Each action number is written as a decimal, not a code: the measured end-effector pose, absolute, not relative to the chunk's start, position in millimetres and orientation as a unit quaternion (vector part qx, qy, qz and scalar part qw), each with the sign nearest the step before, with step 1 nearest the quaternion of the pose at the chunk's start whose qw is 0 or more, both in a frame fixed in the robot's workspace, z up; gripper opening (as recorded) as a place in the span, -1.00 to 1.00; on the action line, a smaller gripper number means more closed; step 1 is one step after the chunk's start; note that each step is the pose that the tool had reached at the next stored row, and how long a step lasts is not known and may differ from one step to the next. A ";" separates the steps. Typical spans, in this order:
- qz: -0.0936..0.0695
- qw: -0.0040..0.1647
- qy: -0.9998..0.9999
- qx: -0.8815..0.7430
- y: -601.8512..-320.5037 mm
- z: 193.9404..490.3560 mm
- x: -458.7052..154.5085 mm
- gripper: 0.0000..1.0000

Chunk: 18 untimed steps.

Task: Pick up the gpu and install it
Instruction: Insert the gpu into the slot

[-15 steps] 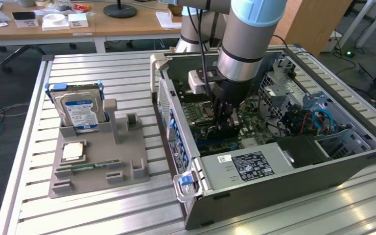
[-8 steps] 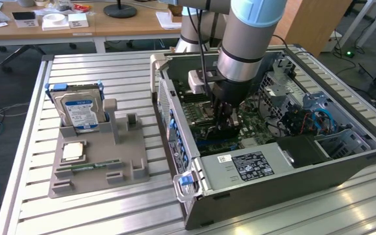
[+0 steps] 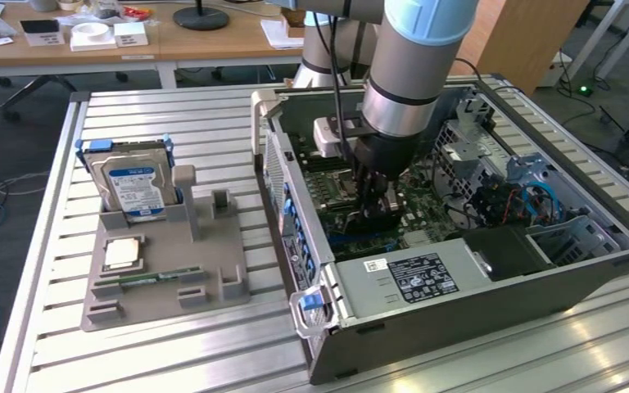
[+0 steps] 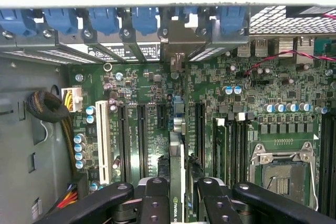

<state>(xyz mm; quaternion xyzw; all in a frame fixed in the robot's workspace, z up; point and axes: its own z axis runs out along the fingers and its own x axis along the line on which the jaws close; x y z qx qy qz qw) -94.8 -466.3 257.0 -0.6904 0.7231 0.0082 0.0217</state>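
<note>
The gpu is a thin dark card seen edge-on, standing upright over the green motherboard between the long black expansion slots. My gripper is shut on it, with a black finger on either side of the card. In the exterior view my gripper reaches down inside the open computer case, low over the motherboard. Whether the card's lower edge sits in a slot is hidden.
Blue slot latches line the case's rear wall ahead of the card. An empty processor socket and memory slots lie beside it. On the exterior view's left, a grey holder carries a hard drive, a processor chip and a green memory stick.
</note>
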 end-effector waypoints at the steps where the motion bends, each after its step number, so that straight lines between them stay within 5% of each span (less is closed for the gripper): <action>1: 0.008 0.022 0.723 -0.690 -466.3 257.0 -94.9 -0.50; 18: 0.008 0.022 0.723 -0.690 -466.3 256.1 -97.9 -0.50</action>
